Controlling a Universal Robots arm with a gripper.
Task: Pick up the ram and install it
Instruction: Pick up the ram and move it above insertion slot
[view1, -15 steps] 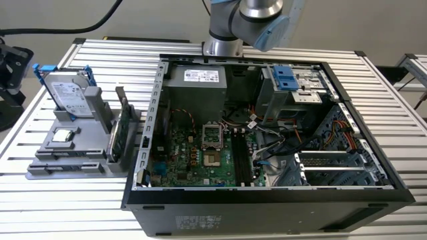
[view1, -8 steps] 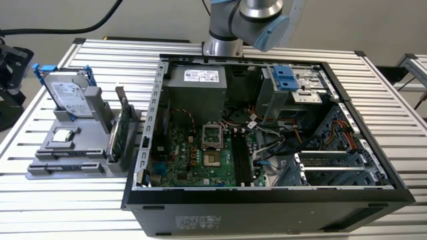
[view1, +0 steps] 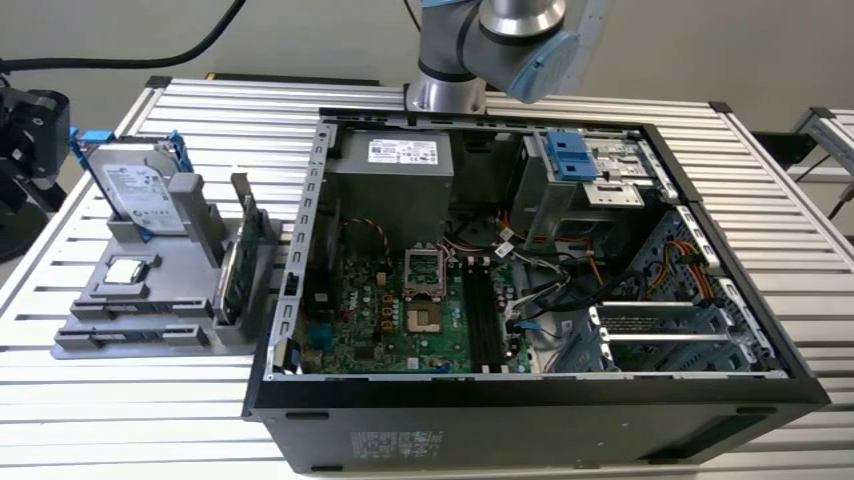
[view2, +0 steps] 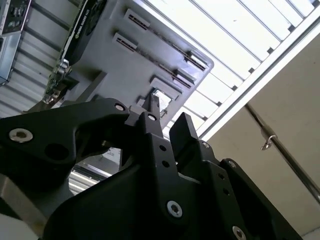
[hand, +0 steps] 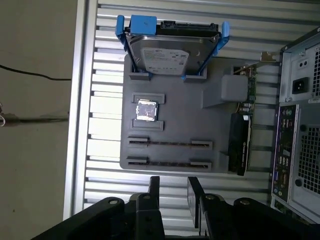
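Pickup is judged in hand: the spread, empty pincer (hand: 173, 186) is held near the ram (hand: 170, 163), slotted in the tray (view1: 134, 348) at 9 o'clock of the case (view1: 534, 400) in the exterior view; alignment over its thin edge is needed.

Slatted metal table (view1: 134, 400), pale wall (view1: 694, 40)

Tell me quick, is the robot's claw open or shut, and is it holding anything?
Gripper: open, with a bare gap between its two fingers, holding nothing.
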